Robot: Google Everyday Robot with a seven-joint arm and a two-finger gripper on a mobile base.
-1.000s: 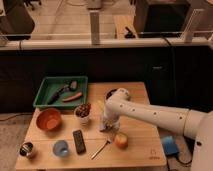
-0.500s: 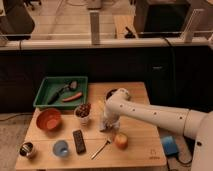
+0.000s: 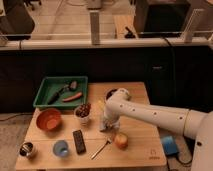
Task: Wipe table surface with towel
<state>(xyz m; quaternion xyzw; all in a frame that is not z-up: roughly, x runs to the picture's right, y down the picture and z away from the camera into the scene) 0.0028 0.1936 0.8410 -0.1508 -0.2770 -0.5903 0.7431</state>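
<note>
Several things lie spread on the wooden table [image 3: 140,147], and we take them from the left. At the near left corner stands a small metal can [image 3: 26,149]. Beyond it sits an orange bowl [image 3: 48,120], and further back a green tray [image 3: 45,92] holds dark utensils and an orange-red stick-shaped item. Near the front edge there is a blue cup [image 3: 61,148], with a black remote [image 3: 79,141] lying just beside it on its right. Behind the remote stands a white cup [image 3: 83,114] filled with something dark.

Toward the middle, a fork [image 3: 101,147] lies at a slant near the front. Just behind it the gripper [image 3: 106,121] points down at the tabletop, and at its tip we see a pale bunched towel [image 3: 104,126] resting on the wood. We cannot tell whether the claw is open or closed, nor whether it grips the cloth.

An apple [image 3: 121,140] sits just to the right of the fork's end, close to the towel. The white arm [image 3: 150,114] reaches in from the right, partly covering a dark round dish [image 3: 111,92] behind it. A blue object [image 3: 168,145] shows at the table's right edge.
</note>
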